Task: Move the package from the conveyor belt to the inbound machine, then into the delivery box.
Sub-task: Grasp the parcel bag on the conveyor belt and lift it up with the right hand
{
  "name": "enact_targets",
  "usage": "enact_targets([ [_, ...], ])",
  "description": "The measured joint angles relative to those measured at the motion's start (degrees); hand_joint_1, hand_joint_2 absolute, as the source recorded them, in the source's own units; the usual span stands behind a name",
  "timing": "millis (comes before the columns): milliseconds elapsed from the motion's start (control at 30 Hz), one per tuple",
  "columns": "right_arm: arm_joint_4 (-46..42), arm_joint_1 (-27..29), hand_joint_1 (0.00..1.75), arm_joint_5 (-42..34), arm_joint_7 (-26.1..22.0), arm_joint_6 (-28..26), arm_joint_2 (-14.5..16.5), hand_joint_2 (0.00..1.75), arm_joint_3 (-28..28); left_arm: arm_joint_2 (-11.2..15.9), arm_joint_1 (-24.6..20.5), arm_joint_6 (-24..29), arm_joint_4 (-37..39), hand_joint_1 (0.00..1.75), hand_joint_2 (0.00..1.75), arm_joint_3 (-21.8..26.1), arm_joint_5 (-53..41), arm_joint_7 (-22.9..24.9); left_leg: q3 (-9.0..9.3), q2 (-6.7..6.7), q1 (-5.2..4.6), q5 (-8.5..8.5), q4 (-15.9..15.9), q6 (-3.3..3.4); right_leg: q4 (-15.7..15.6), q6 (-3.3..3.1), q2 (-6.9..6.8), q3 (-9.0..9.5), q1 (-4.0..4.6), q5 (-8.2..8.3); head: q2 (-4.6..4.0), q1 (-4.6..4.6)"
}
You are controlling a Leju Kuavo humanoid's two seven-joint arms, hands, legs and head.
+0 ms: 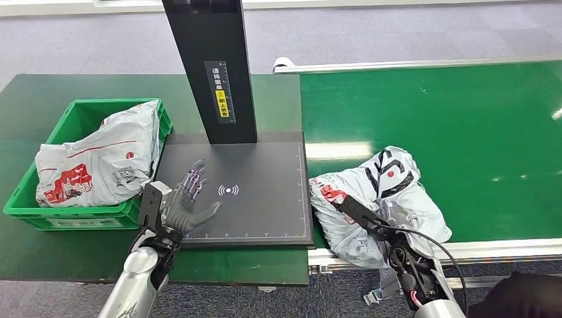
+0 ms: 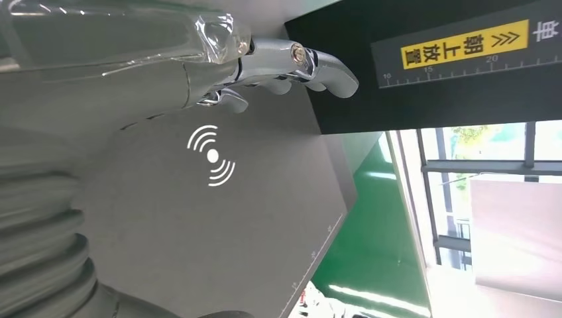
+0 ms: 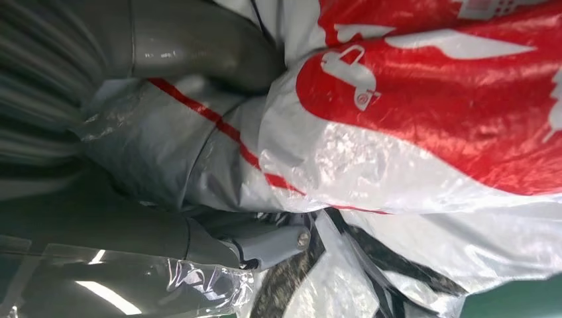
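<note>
Crinkly white-and-red plastic is what the package (image 1: 374, 202) is made of, so it's judged soft, light and slippery (best bunched up by a fold). It's lying at the near edge of the conveyor belt (image 1: 464, 119), where it's gripped by the right hand (image 3: 199, 165), thumb and fingers pressed into the bag. Further left, the left hand (image 1: 187, 199) is held spread and empty over the inbound machine (image 1: 265, 199). The delivery box (image 1: 79, 215) already has a parcel in it.

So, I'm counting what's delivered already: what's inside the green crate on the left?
One white plastic package with red print lies in the green crate, filling most of it and rising above the rim. Whatever might sit underneath it is covered, so I cannot rule out a second item.
</note>
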Motion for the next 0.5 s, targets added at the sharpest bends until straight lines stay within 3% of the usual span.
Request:
enact_targets([
  [233,-3.39,1.13,1.75,-3.35,-6.19,-5.72,0.71,1.75,-1.72,-0.04,1.54,1.82,-2.21,0.00,1.75,0.84,0.42,0.08,-0.27,-0.07,0.00,0.00,-0.01,0.00,0.02,0.00,-0.01,-0.23,0.01,-0.01,0.01,0.01],
  [500,-15.48,4.37,1.75,-20.78,-25.52,-13.10,2.84,1.75,-5.32,-0.56,2.76,7.82,-5.84,0.00,1.75,3.27,2.87,-3.19,-0.40,-0.07,0.01,0.00,-0.01,-0.01,0.02,-0.01,0.00,-0.41,0.01,-0.01,0.01,0.01],
])
